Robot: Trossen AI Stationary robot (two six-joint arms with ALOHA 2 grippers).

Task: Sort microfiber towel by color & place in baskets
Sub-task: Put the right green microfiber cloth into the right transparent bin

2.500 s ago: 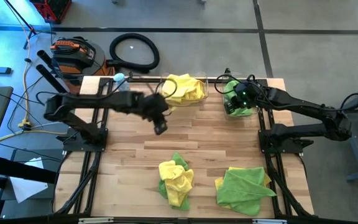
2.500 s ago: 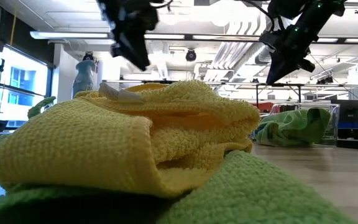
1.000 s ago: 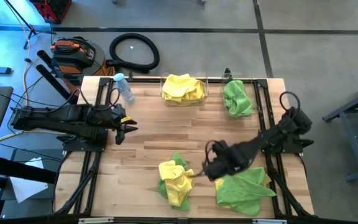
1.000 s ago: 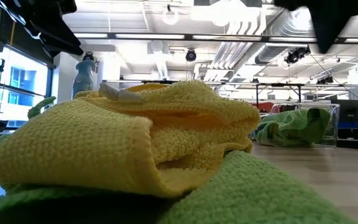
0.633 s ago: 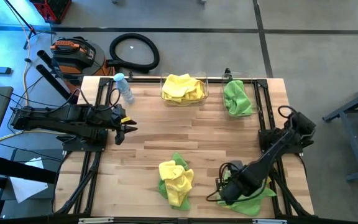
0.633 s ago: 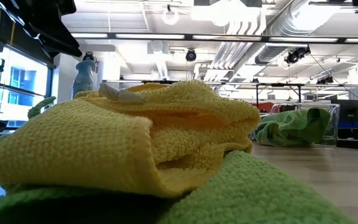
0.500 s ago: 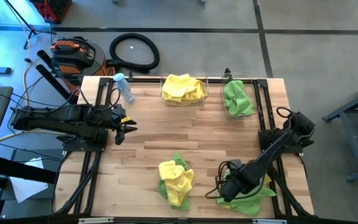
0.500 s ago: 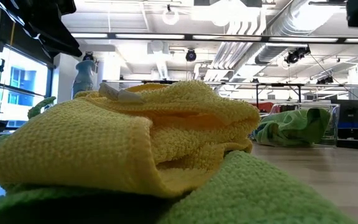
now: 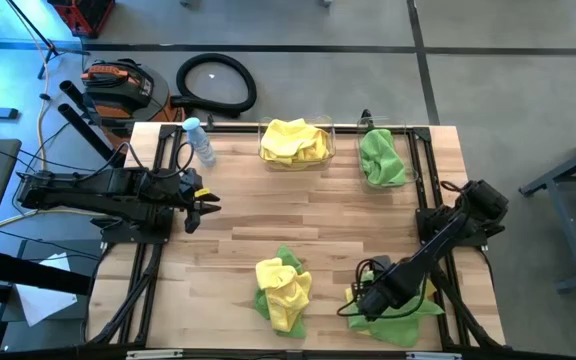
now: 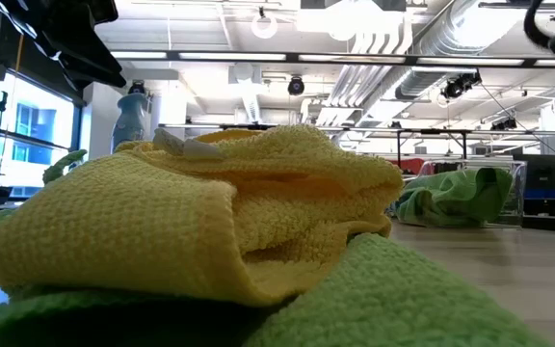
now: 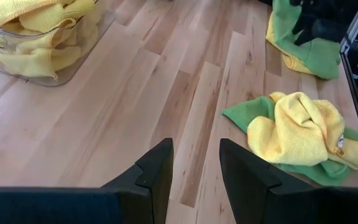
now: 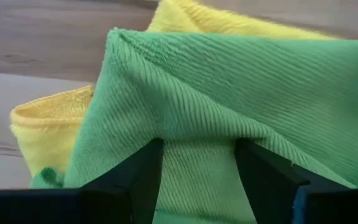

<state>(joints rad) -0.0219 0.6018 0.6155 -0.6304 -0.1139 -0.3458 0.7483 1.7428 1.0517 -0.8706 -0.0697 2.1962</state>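
Observation:
Two towel piles lie near the table's near edge. In the left pile a yellow towel (image 9: 286,290) rests on a green one (image 9: 286,258). In the right pile a green towel (image 9: 408,298) lies over a yellow one (image 12: 42,124). My right gripper (image 9: 364,302) points down at that pile's left part, open, with a raised fold of the green towel (image 12: 197,134) between its fingers. My left gripper (image 9: 200,207) hangs open over bare wood at the table's left. At the far edge one basket (image 9: 297,166) holds yellow towels and the other (image 10: 518,188) holds green ones. My right gripper comes from above, pointing down, its two open fingers (image 12: 138,180) standing on either side of a raised fold of the green towel's top layer (image 12: 197,155). Whether the fingers touch the cloth, I cannot tell. The towel lies on the pile.
A clear water bottle with a blue cap (image 9: 200,145) stands at the far left of the table. Bare wood (image 9: 298,215) spreads across the middle, between the baskets and the piles. Black arm frames run along the table's left and right sides.
My right gripper has gone from the basket of green towels toward the table's near edge, and down onto the right pile's green towel. The towels have kept their places.

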